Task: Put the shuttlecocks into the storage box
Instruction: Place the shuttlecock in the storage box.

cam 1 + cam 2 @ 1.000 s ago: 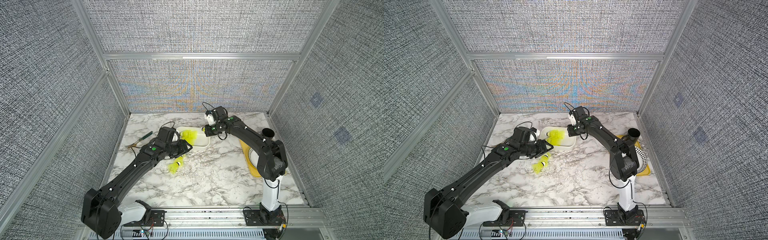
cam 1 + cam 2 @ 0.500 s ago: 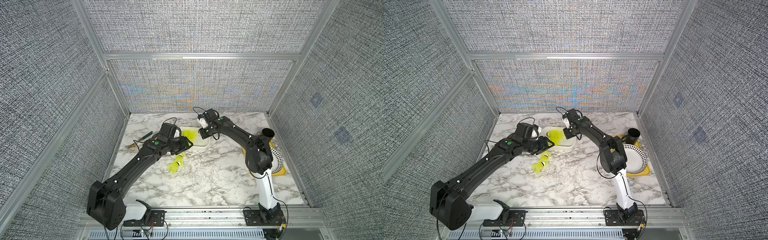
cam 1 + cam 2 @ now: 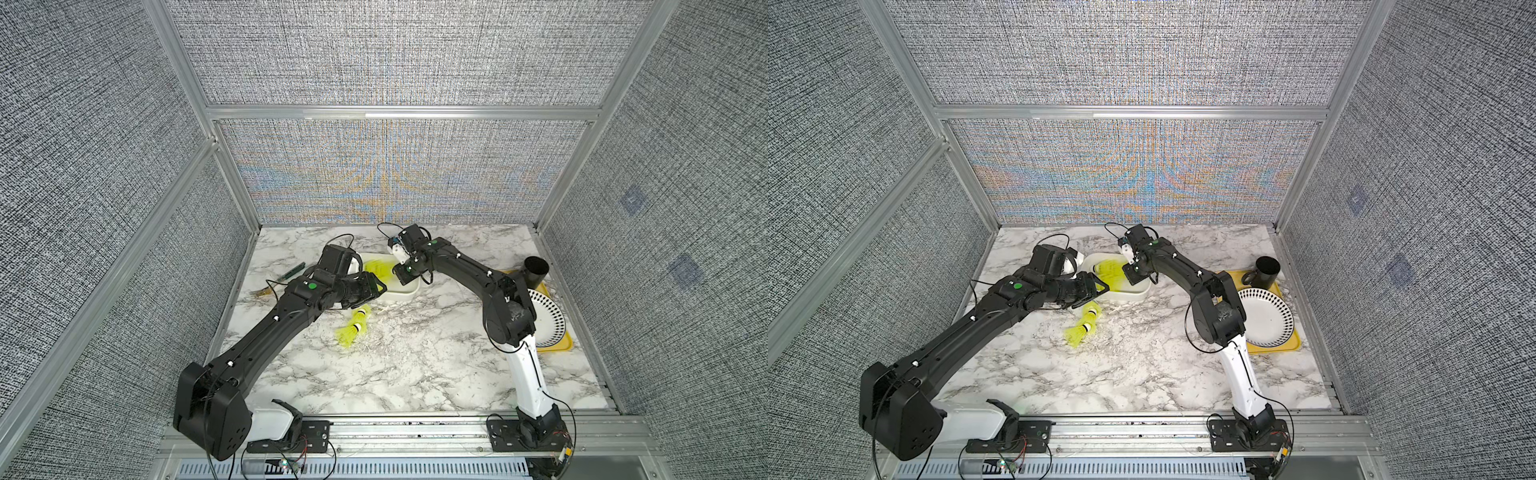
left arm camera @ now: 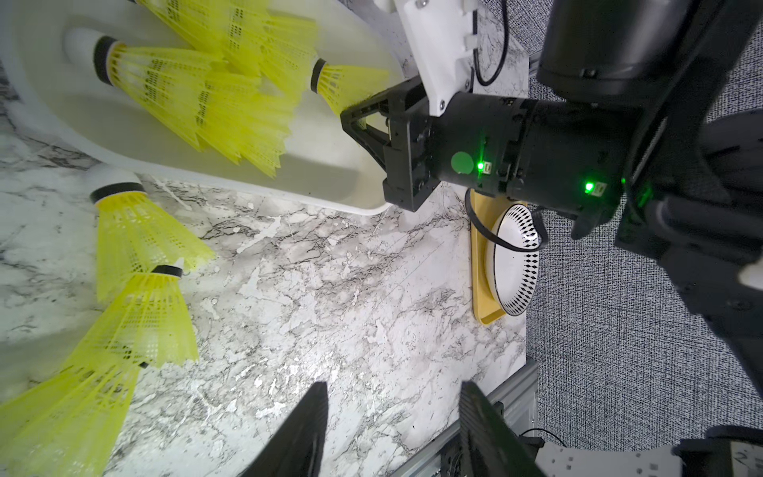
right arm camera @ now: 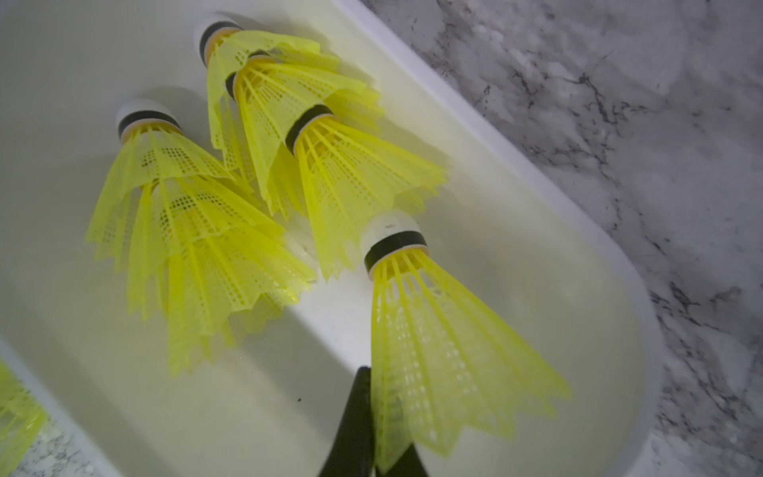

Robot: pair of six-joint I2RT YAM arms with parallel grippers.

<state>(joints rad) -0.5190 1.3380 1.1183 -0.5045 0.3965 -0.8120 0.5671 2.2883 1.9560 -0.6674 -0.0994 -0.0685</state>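
The right end effector [image 5: 371, 425] is clenching a shuttlecock [image 5: 433, 351] by its skirt just above the storage box [image 5: 586, 297], where opening gently, clear of the other shuttlecocks [image 5: 198, 231] ahead, looks wisest.

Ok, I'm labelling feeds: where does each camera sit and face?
Top views: high at the front, looking down on the marble table; both arms show.
Left wrist: on the left arm, facing the storage box and right gripper; left gripper open in frame.
Right wrist: above the storage box; right gripper shut on a shuttlecock.
All share the storage box.
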